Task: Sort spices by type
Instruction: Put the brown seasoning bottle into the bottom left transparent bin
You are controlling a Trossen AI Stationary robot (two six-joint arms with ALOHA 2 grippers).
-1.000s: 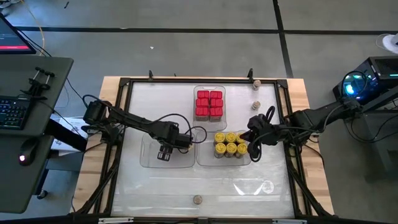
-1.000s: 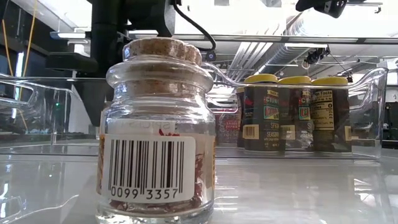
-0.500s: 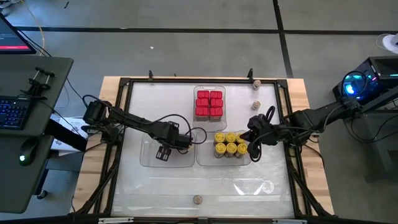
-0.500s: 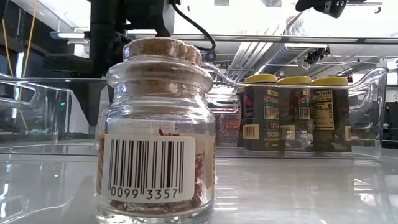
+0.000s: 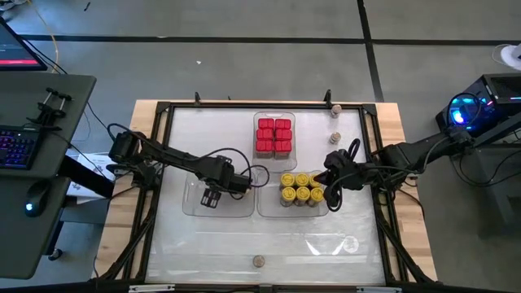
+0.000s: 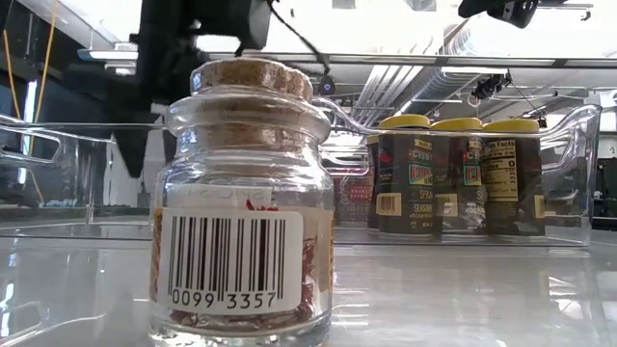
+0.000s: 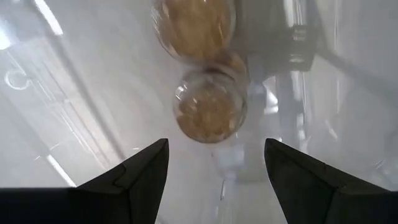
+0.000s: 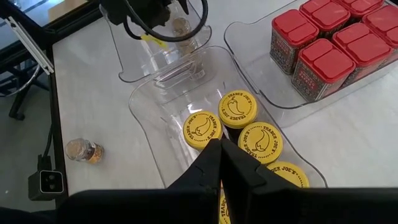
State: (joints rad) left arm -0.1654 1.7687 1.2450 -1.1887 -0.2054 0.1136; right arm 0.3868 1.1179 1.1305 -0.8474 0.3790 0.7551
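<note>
- Cork-topped jar (image 7: 210, 114) stands upright in the left clear tray (image 5: 195, 213), straight below the left gripper (image 5: 211, 198); a 2nd cork jar (image 7: 194, 25) sits touching it, farther along the tray.
- Left gripper hangs over that tray with its fingers (image 7: 137, 180) spread apart and nothing between them; the jar is clear of both fingertips.
- Open room: the tray floor around the 2 jars is bare, as is most of the white table surface (image 5: 244, 240) toward the near edge.
- Loose cork jars outside the trays: 1 at the near table edge (image 5: 258, 261), filling the low view (image 6: 243, 202) with a barcode label; 2 near the far right corner (image 5: 334, 108).
- Yellow-lidded jars (image 5: 299, 188) are packed touching in the middle clear tray (image 5: 269, 207), against its right end; its left part is bare.
- Right gripper (image 5: 330, 198) is beside those yellow lids at the tray's right end, fingers (image 8: 219, 163) pressed together, holding nothing.
- Red boxes (image 5: 273, 135): 6 in 2 tight rows in the far clear tray (image 5: 274, 116).
- Black frame rail (image 5: 155, 187) runs around the work area.
</note>
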